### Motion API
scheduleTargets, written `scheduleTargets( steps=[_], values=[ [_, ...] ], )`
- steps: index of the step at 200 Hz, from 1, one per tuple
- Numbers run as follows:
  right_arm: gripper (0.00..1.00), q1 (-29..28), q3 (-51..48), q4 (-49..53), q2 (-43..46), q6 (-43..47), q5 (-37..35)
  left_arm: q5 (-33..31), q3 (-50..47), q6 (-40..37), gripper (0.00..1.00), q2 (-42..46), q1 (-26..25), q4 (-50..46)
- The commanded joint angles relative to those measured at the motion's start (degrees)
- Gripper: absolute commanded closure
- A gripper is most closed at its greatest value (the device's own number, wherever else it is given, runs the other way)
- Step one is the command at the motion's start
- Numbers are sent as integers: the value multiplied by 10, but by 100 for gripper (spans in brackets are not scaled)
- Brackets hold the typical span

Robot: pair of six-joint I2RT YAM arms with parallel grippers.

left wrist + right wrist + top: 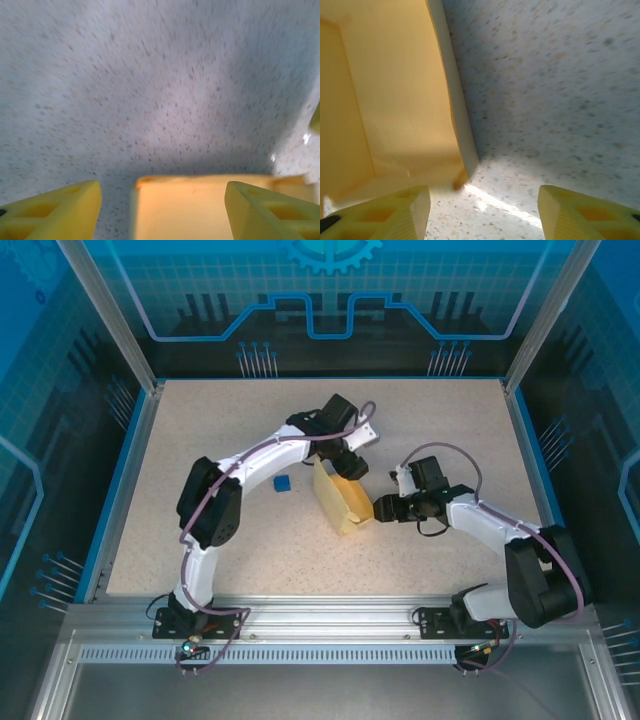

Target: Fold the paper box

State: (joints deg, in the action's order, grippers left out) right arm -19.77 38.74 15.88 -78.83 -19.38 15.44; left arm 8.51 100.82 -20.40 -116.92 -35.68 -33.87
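- Nearest us, the right gripper (383, 510) sits low at the near end of the paper box (340, 502). Its fingers are spread and grasp nothing; its own camera shows bare table (200, 540) between them, and the box wall rises just beyond the left finger.
- With that end unheld, we judge that a sideways nudge from this finger could slide the light card across the table or spring a crease back open.
- The box itself stands partly folded near the middle of the table, tilted rather than flat, so it could tip over if bumped.
- A little further out, a small blue cube (282, 483) lies on the table beside the box, apart from it. A pushed box could run into it.
- Furthest, the left gripper (345, 462) hovers over the far end, released. In its camera the fingers stand wide, with the box edge between them and a gap on one side. Closing off-centre could crush the flap.
- The box is the only container here; we cannot tell what, if anything, is inside. The cube is outside it.
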Motion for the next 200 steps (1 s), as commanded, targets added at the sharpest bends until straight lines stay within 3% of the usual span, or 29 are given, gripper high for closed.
scheduleTargets(
  steps=[1,46,200],
  values=[
    [41,-18,-9,-21,-11,-19,28,36,-27,44,33,40,10,51],
    [41,-37,-5,-35,-22,-28,25,64,-81,82,31,87,29,112],
    [41,-29,2,17,19,5,-56,114,15,167,33,-67,40,114]
  ],
)
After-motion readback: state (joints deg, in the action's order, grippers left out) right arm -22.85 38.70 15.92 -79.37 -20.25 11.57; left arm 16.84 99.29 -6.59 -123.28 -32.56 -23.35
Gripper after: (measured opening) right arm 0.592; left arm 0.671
